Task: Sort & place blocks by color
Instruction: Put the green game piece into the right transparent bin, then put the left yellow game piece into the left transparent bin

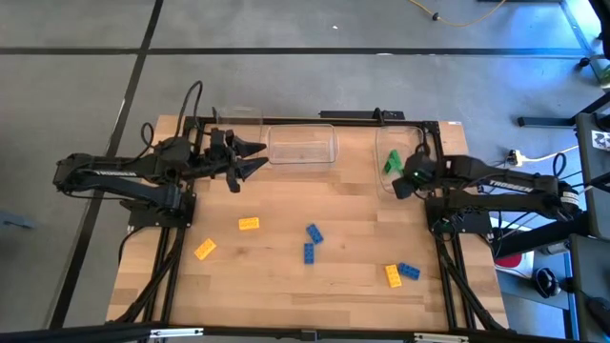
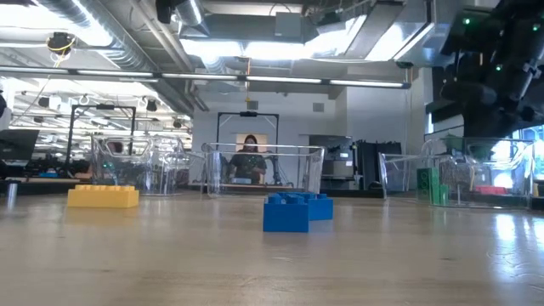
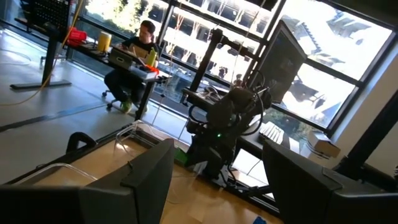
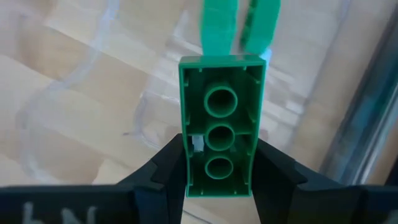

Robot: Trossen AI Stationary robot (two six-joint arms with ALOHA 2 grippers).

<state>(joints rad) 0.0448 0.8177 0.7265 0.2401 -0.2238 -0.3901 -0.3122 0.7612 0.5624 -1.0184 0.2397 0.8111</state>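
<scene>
The light wooden surface (image 1: 286, 276) carried three clear plastic bins along its far edge, and the right arm was stretched over the right-hand clear bin (image 1: 393, 176). The right gripper (image 4: 219, 163) had its fingers clamped on a green rectangular studded plastic brick (image 4: 220, 127), seen from its hollow underside. The long axis of the brick ran straight forward out of the fingers, and the fingers pressed on its two long sides near the rear end. In the right wrist view, more green pieces (image 4: 239, 25) lay beyond the front end of the brick, inside the bin; in the high view they showed as a green patch (image 1: 391, 162) close to the gripper. So the brick was held above the bin where the green ones were, and I judge that the coming move was only to release it there.

The left arm waited over the far left part of the surface, and its gripper (image 1: 255, 157) had the fingers spread apart, holding nothing.

The other bricks lay loose on the near half: a yellow one (image 1: 249, 224), a second yellow one (image 1: 205, 250), two blue ones (image 1: 312, 242) in the middle, and a yellow and blue pair (image 1: 401, 274) nearer to the right arm.
</scene>
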